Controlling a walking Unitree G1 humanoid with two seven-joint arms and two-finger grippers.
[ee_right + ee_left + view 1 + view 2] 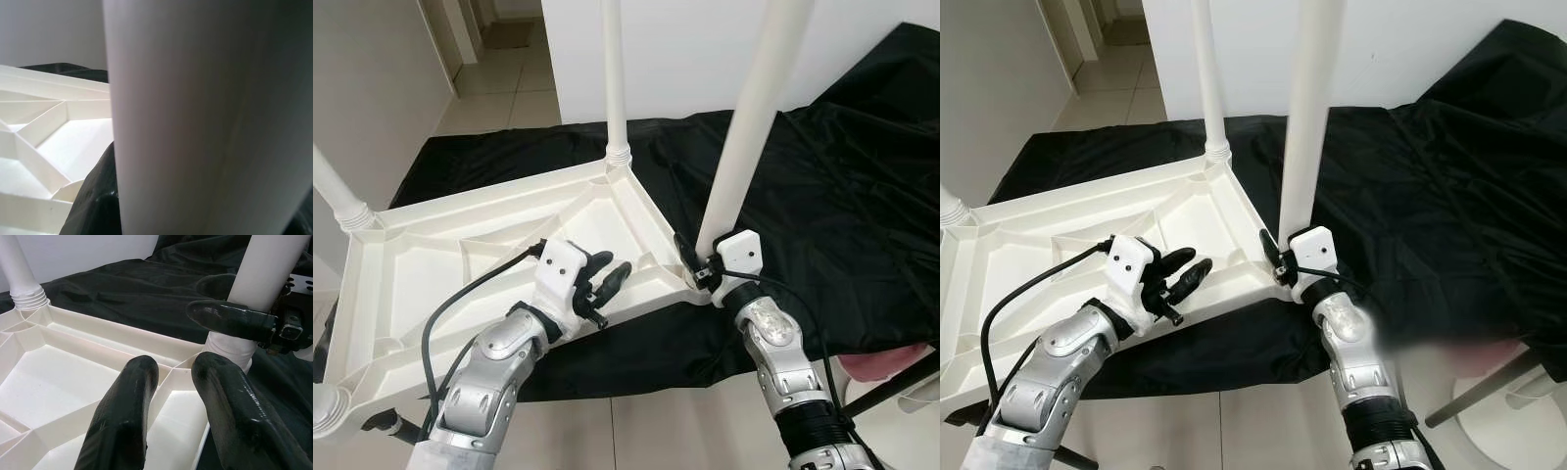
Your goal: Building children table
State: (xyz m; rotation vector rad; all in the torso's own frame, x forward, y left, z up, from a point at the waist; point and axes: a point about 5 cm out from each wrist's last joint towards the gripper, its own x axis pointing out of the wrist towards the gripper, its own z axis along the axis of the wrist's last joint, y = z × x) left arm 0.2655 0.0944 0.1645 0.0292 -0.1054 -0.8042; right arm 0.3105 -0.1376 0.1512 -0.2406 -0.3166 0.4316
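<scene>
Three white plastic legs (615,78) already standing in upside-down white plastic table panel (440,264) on black cloth. Right gripper (697,262) fingers clenched on fourth leg (744,147), probably mid-seating at near corner; left gripper (607,277) released, hovering over panel.

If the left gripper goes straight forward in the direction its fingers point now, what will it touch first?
Most likely the base of the white table leg held by the right gripper, where it meets the corner of the upturned tabletop. The left gripper hovers open above the tabletop's inside; depth is hard to judge.
</scene>
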